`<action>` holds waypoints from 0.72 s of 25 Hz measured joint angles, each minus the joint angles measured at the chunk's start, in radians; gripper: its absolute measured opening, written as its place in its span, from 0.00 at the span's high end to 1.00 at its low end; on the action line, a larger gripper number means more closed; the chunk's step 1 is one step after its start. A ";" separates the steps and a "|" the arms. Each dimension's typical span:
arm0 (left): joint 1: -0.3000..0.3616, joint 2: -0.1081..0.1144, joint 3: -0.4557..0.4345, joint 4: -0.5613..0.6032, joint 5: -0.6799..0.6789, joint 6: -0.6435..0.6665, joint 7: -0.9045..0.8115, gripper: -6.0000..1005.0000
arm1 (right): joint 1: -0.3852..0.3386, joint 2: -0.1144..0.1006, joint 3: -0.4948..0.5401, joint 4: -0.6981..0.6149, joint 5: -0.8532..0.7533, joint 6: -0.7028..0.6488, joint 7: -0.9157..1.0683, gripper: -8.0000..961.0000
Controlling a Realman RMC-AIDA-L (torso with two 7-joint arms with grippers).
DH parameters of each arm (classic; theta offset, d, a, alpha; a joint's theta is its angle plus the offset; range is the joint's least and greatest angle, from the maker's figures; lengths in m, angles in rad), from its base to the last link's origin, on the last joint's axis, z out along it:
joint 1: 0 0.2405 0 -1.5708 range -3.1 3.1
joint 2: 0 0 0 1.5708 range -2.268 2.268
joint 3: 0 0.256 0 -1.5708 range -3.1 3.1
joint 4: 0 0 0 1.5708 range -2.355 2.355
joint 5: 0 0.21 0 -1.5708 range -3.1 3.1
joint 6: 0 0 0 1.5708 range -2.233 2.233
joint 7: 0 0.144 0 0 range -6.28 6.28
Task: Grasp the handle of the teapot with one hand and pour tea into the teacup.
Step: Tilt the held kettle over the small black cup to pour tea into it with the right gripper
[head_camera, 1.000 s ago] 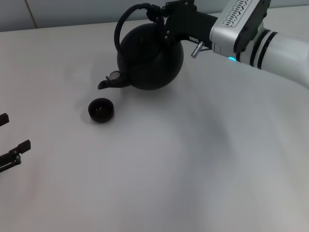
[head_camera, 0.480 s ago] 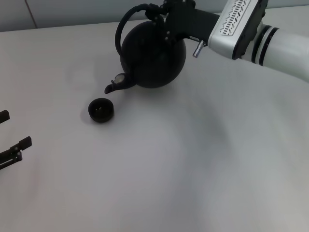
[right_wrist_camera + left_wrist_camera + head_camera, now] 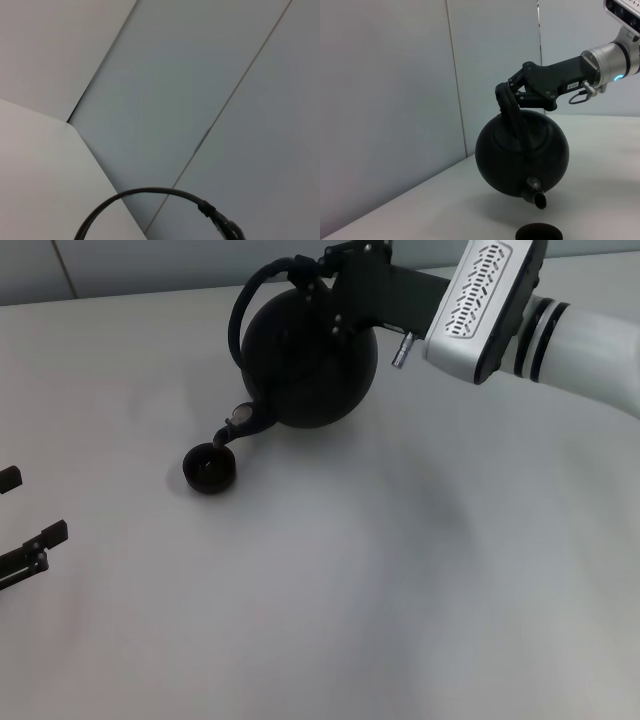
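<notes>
I have the right gripper (image 3: pixel 325 265) clenched on the handle (image 3: pixel 255 285), holding the teapot (image 3: pixel 305 360) lifted off the counter (image 3: pixel 400 570) at far centre, tilted spout-down over the teacup (image 3: pixel 210 468) for pouring; left gripper (image 3: pixel 25 558) parked near left, finger state indeterminate.
</notes>
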 joint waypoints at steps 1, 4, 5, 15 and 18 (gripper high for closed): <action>0.000 -0.001 0.000 0.000 0.000 0.000 0.000 0.22 | 0.001 0.000 0.000 0.001 0.000 -0.001 -0.009 0.92; 0.000 -0.002 0.000 0.001 0.000 0.000 0.000 0.22 | 0.001 0.001 0.000 0.002 0.000 -0.003 -0.023 0.92; 0.000 -0.002 0.000 0.001 0.000 0.000 -0.001 0.22 | 0.002 0.001 0.000 0.002 0.001 -0.004 -0.031 0.92; -0.006 -0.008 0.000 0.001 0.000 0.000 -0.002 0.22 | 0.012 0.003 0.000 0.010 -0.002 -0.005 -0.074 0.92; -0.009 -0.009 0.000 0.001 0.000 -0.001 -0.002 0.22 | 0.018 0.003 0.000 0.023 -0.002 -0.001 -0.100 0.92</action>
